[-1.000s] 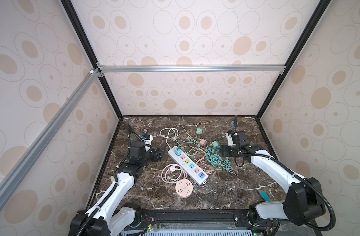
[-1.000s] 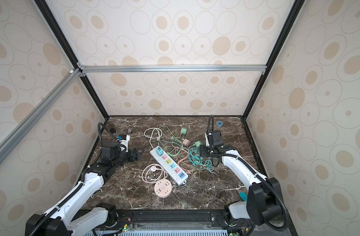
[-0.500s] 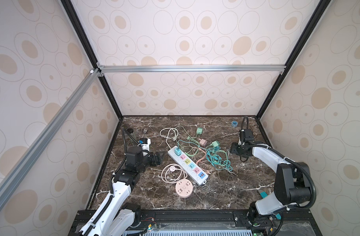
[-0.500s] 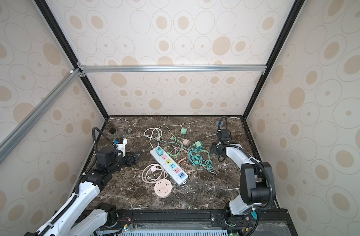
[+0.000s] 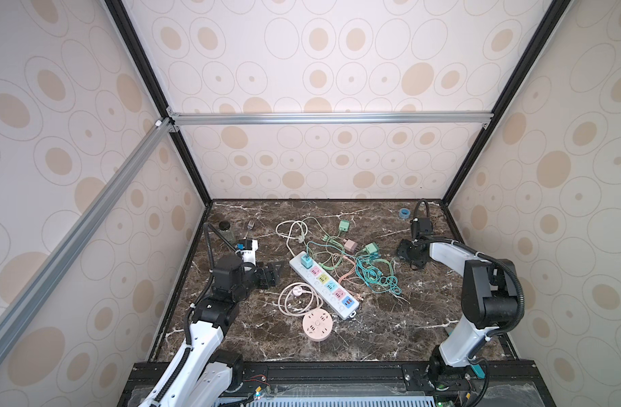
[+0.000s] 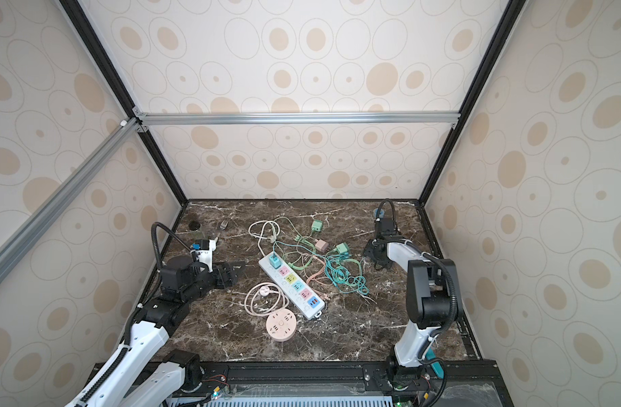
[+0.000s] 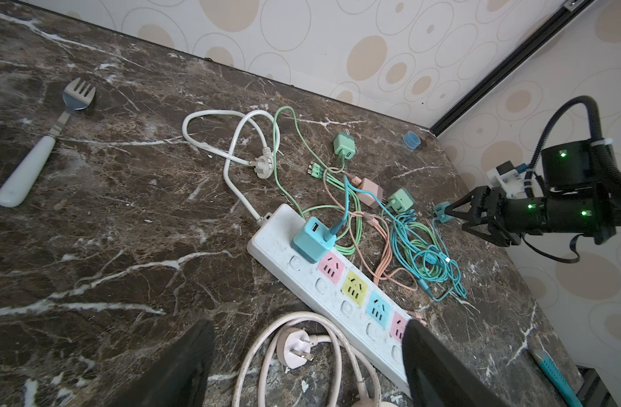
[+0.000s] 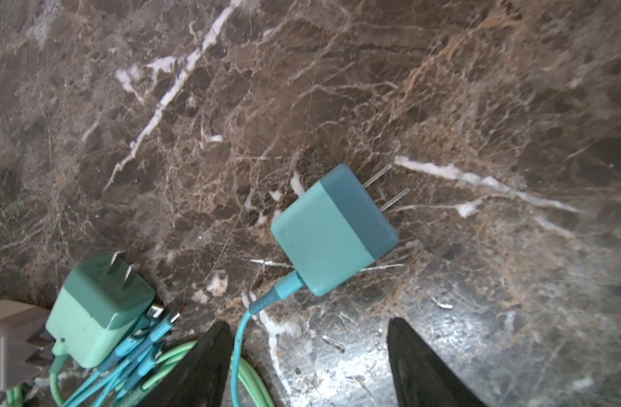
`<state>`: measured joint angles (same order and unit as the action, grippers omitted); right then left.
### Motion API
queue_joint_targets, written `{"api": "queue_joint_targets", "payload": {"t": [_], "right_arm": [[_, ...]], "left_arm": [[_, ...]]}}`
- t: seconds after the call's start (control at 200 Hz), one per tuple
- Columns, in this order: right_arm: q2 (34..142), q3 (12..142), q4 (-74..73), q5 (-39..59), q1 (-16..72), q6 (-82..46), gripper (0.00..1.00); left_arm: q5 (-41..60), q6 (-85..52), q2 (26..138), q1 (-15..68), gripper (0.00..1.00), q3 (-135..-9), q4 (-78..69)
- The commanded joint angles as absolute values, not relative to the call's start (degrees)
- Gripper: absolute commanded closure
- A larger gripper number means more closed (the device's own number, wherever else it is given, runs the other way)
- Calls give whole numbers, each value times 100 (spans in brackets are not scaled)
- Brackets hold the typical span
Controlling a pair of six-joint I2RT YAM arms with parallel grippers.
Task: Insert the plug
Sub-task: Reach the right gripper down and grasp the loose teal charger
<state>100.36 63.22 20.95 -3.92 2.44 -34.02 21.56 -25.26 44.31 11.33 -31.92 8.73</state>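
Many cables (image 5: 376, 278), seemingly tangled, beside power strip (image 5: 324, 286)

Blue charger plug (image 5: 306, 261) stands upright, seated in the eleven-o'clock end socket of the white power strip (image 5: 332, 294), which lies flat, running eleven-to-five.

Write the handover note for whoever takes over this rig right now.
Left gripper: open, empty, beside the power strip.
Right gripper: open, empty; a teal charger lies on its side on the table just ahead of its open jaws.
Done: a blue charger sits plugged in at the strip's far end.
Left: the teal charger is unplugged; the strip's coloured sockets are free.
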Motion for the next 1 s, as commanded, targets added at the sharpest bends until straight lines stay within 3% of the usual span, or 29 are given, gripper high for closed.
{"api": "queue_joint_targets", "payload": {"t": [0.0,0.505,0.99], "right_arm": [[10236,6570,2099,-568,236,-3695,27],[10773,6926,2101,-780,236,-4003,20],[11284,7417,2282,-870,230,-3828,29]], "left_arm": [[2274,-2487,4318,1098,16,-3181,856],[2208,-2483,4121,1090,16,-3131,953],[2213,-2523,3869,1091,16,-3124,1069]]}}
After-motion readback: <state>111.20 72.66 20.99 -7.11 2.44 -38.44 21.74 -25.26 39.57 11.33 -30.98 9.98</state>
